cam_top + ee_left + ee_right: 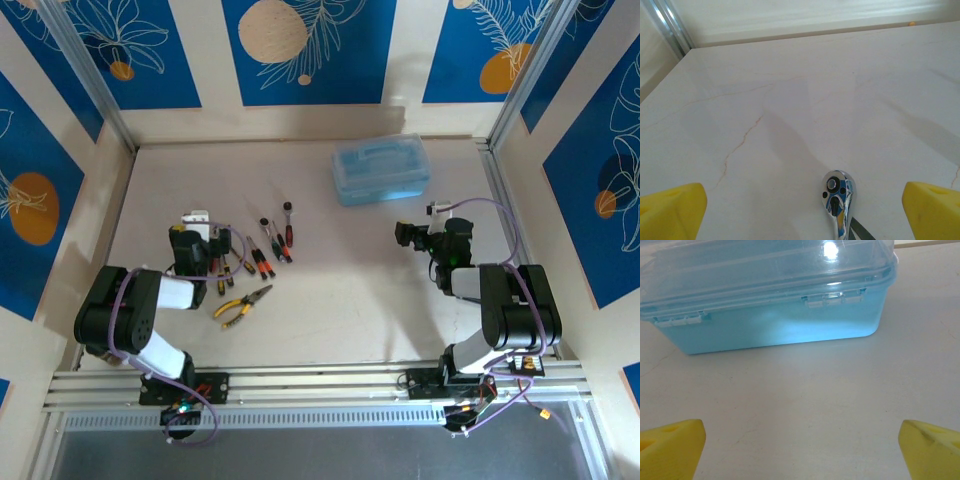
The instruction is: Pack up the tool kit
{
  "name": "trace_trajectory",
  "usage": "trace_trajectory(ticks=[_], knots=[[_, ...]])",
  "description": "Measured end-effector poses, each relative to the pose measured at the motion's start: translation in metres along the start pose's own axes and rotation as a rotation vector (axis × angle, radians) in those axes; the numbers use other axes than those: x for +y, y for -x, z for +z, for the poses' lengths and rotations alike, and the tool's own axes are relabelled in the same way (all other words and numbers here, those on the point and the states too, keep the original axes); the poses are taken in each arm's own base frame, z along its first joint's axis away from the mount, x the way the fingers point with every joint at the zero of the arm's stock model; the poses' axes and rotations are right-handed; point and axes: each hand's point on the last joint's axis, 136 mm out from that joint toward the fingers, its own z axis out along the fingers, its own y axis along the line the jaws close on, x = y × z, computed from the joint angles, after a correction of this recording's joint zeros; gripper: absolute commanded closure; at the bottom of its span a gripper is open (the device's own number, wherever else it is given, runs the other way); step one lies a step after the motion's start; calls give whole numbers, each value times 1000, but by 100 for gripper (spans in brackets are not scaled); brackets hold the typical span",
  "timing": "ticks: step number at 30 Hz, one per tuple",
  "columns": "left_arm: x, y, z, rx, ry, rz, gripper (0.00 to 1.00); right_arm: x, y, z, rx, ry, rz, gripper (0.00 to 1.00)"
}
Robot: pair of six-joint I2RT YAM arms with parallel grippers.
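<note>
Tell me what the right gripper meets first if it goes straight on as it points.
Probably the light-blue case: its front wall lies straight ahead of the open right gripper, with only table between them.

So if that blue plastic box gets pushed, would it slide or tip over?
Probably slide: the blue box is low and wide, sitting flat on the smooth table. It looks like thin translucent plastic, so likely light and a bit flexible. Its glossy lid may be slippery to pinch.

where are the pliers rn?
Top external view: the pliers lie on the left half of the table, just on the near side of the screwdrivers, away from the blue case at back right.
</note>
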Motion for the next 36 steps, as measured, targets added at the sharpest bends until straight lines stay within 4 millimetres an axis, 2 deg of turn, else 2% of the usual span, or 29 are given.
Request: trace_trajectory(ticks=[13, 16, 18, 20, 23, 28, 30, 33, 35, 36], knots=[[0, 0, 0, 0, 2, 0, 0, 1, 0, 0, 1, 0, -1, 1], [1, 0, -1, 1, 7, 7, 0, 6, 0, -1, 9, -4, -18, 1], [0, 2, -4, -5, 13, 22, 0, 17, 4, -8, 21, 6, -37, 1], [0, 6, -10, 3, 28, 34, 0, 29, 19, -15, 24, 18, -48, 1], [7, 29, -17, 34, 60, 35, 0, 42, 60, -25, 13, 25, -27, 1], [7, 115, -12, 66, 61, 1, 0, 39, 146, -29, 23, -50, 122, 1], [3, 140, -11, 99, 38, -11, 0, 36, 166, -22, 55, -74, 202, 1], [-9, 154, -1, 205, -19, -7, 0, 31, 171, 0, 161, -125, 350, 1], [-19, 148, 10, 303, -56, -4, 0, 27, 160, 18, 251, -171, 457, 1], [-24, 138, 15, 360, -72, -1, 0, 25, 153, 26, 294, -196, 506, 1]])
